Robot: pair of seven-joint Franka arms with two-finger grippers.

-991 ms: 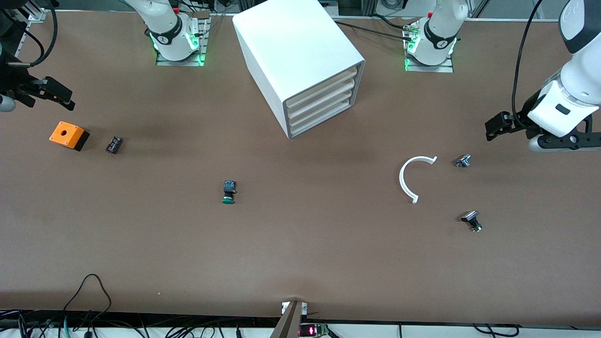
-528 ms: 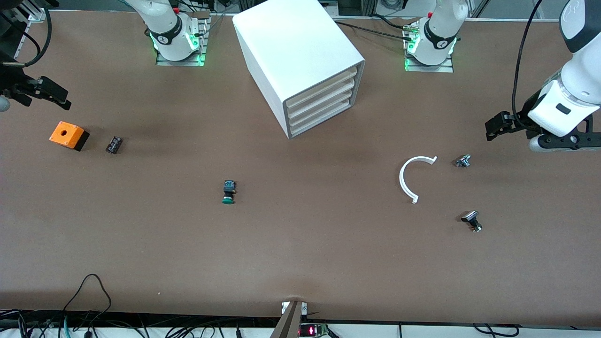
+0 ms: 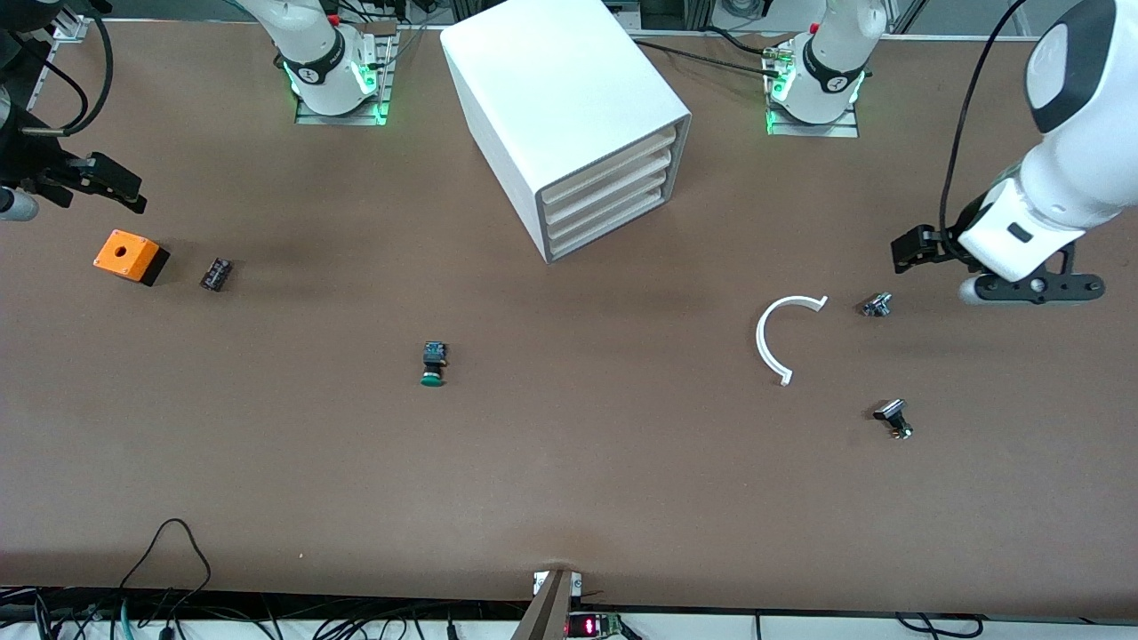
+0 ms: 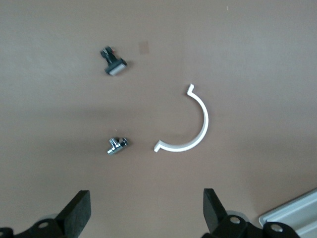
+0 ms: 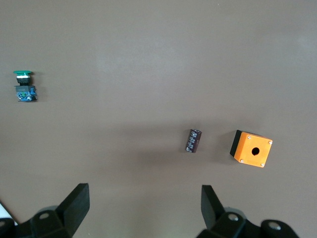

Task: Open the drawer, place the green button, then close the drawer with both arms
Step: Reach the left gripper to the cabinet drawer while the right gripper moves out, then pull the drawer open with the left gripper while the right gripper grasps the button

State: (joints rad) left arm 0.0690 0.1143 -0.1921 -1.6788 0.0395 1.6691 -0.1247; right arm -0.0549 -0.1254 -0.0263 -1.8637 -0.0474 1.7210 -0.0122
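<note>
The white cabinet (image 3: pixel 569 107) stands between the two arm bases, and its lowest drawer (image 3: pixel 610 233) is shut, as are the three above it. The green-capped button (image 3: pixel 433 364) (image 5: pixel 25 87) lies on its side on the table, nearer to the front camera than the cabinet. My left gripper (image 3: pixel 910 249) (image 4: pixel 147 213) hangs open and empty over the table at the left arm's end, beside a small silver part. My right gripper (image 3: pixel 116 185) (image 5: pixel 145 210) hangs open and empty over the right arm's end, close to the orange box.
An orange box with a hole (image 3: pixel 130 256) (image 5: pixel 251 149) and a black cylinder (image 3: pixel 215 274) (image 5: pixel 193 140) lie at the right arm's end. A white C-shaped ring (image 3: pixel 772 333) (image 4: pixel 195 129), a silver part (image 3: pixel 877 305) (image 4: pixel 117 146) and a black-silver part (image 3: pixel 893 418) (image 4: pixel 114 61) lie at the left arm's end.
The left arm has swung its gripper a little toward the middle of the table, closer to the silver part. The right gripper has only shifted slightly.
</note>
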